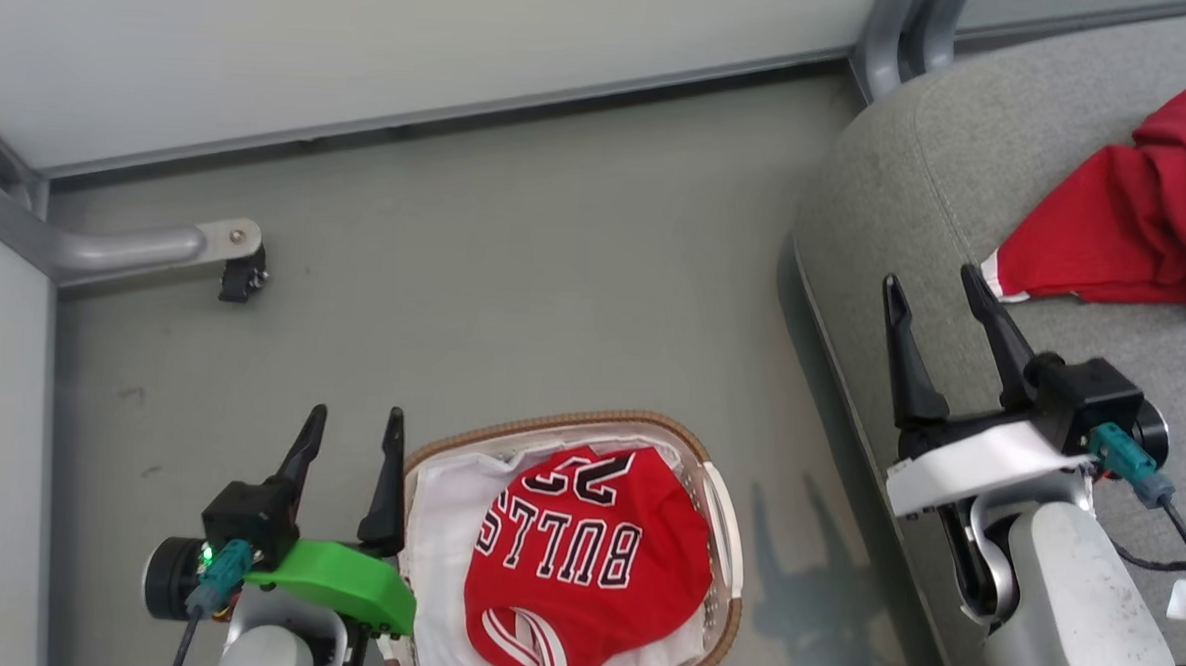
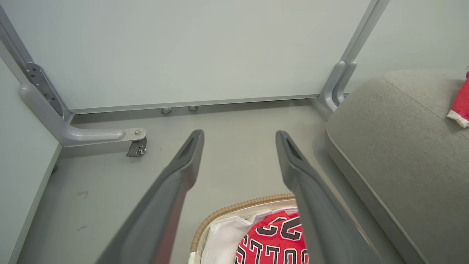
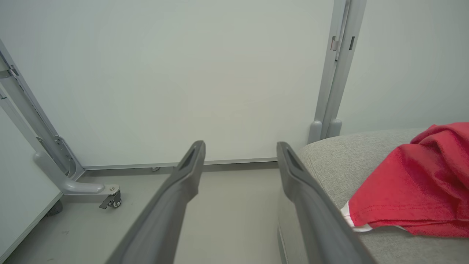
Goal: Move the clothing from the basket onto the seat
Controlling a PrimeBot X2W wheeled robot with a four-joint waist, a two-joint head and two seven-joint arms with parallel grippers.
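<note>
Now: left tool [image 1: 355, 418] has fingers spread wide with nothing between them, hovering over floor [image 1: 556, 271] just left of basket [image 1: 569, 420]. Right tool [image 1: 931, 278] likewise spread and empty, above left edge of seat [image 1: 920, 187]. Red jersey [image 1: 583, 553] with "BULLS" lettering lies crumpled in basket on white lining [image 1: 439, 527], neither tool touching it. Red piece with white trim [image 1: 1118, 236] lies on seat, far right, just beyond right tool's fingertips. Basket stands on floor, left of seat.
</note>
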